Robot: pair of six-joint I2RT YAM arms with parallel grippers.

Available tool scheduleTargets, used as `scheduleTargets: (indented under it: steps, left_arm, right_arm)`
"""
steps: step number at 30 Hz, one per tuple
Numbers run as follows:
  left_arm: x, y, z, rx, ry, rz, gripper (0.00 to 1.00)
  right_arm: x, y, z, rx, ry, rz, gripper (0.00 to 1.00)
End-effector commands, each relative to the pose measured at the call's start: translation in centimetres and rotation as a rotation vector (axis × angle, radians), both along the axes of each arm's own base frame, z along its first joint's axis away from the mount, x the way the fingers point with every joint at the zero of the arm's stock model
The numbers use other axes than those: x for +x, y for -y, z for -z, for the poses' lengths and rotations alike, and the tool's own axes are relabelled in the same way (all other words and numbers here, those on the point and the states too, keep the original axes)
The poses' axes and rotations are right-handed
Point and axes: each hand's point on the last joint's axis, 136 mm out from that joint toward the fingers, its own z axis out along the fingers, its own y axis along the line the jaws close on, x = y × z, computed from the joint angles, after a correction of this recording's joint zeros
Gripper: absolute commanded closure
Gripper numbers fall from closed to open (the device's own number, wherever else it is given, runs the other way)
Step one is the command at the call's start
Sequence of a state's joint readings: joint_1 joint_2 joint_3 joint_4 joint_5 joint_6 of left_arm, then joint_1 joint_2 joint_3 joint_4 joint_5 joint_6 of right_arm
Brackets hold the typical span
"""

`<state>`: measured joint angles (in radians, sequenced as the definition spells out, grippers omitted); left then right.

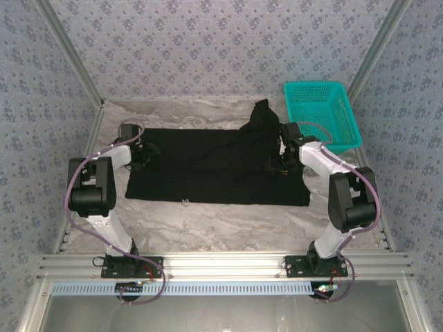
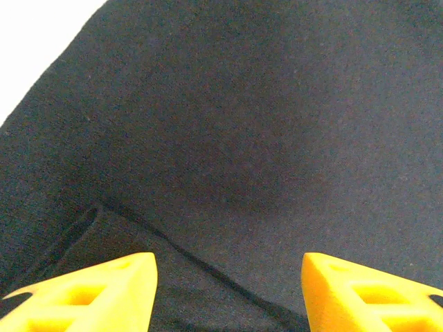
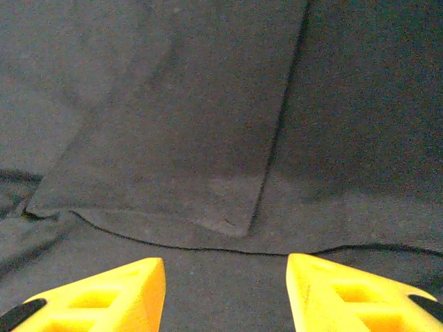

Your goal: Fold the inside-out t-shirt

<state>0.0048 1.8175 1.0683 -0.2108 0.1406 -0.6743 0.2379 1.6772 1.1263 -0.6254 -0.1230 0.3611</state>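
- Left gripper (image 2: pixel 227 259) and right gripper (image 3: pixel 225 259) both part-open, holding nothing; inside-out t-shirt (image 1: pixel 208 169) lies spread directly under each.
- My worry: closing shallow catches one layer only, and the fold drags crooked.

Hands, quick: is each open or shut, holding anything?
Left hand: open above the shirt, holding nothing.
Right hand: open above the shirt, holding nothing.

black t-shirt (image 1: pixel 208 166), flat, partly folded
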Motion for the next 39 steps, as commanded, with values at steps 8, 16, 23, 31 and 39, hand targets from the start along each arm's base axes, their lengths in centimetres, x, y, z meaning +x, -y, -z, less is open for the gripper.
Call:
scheduleTargets:
  steps: [8, 16, 23, 31, 39]
  left_arm:
    - [-0.4, -0.5, -1.1, 0.025, 0.02, 0.006, 0.43]
    - [-0.5, -0.7, -1.5, 0.033, 0.026, 0.006, 0.43]
    - [-0.6, -0.8, -1.5, 0.034, 0.025, 0.007, 0.43]
    - [-0.7, -0.9, -1.5, 0.037, 0.022, 0.009, 0.43]
    - [-0.9, -1.0, -1.4, 0.041, 0.018, 0.011, 0.43]
  right_arm:
    - [0.7, -0.8, 2.8, 0.044, -0.038, 0.021, 0.6]
    - [0.1, -0.8, 4.0, 0.036, -0.077, 0.022, 0.66]
    - [-0.4, -0.5, 5.1, 0.017, -0.101, 0.024, 0.6]
    - [0.7, -1.4, 4.5, 0.036, -0.071, 0.004, 0.75]
    - [1.1, -1.5, 3.5, 0.023, -0.061, -0.011, 0.84]
